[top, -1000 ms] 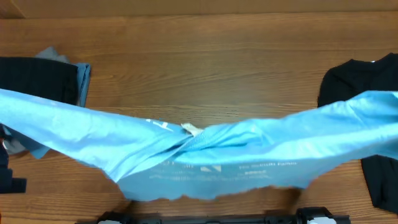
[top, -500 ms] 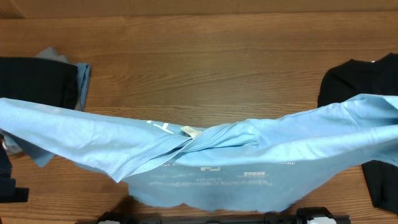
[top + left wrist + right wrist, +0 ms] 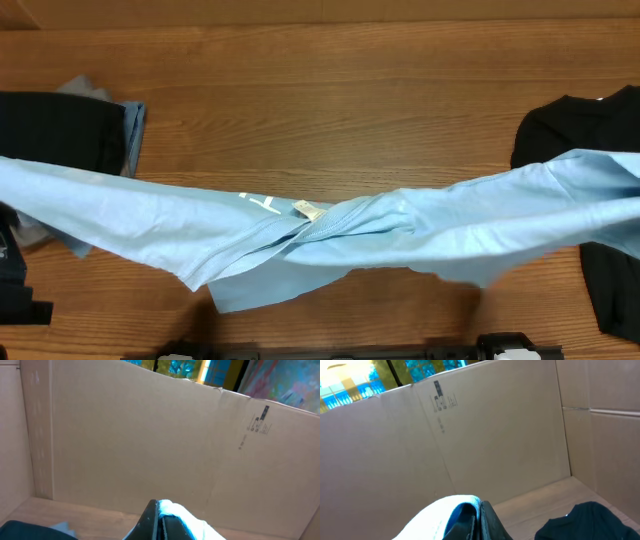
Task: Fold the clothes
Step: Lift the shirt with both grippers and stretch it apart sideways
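Wood desk (image 3: 330, 80) filled the overhead view; a cardboard wall (image 3: 150, 435) stood behind it in both wrist views. Sky-blue T-shirt (image 3: 450, 225) was pulled into one long band, its long axis running L–R across the desk. Both ends went off the side edges of the overhead view, w/ the middle sagging toward the near edge and the neck approx mid-span. Black T-shirt (image 3: 570, 125) lay at far R, partly hidden by the blue band. Dark folded pile (image 3: 60, 130) sat at L, w/ a grey-blue piece (image 3: 135, 125) poking out at its R edge. Left gripper (image 3: 158, 510) was clenched on the blue shirt's L end, pale cloth bunched just R of its tips. Right gripper (image 3: 480, 510) was clamped on the R end, cloth draped just L of its tips. Small tag (image 3: 308, 210) showed at the collar.
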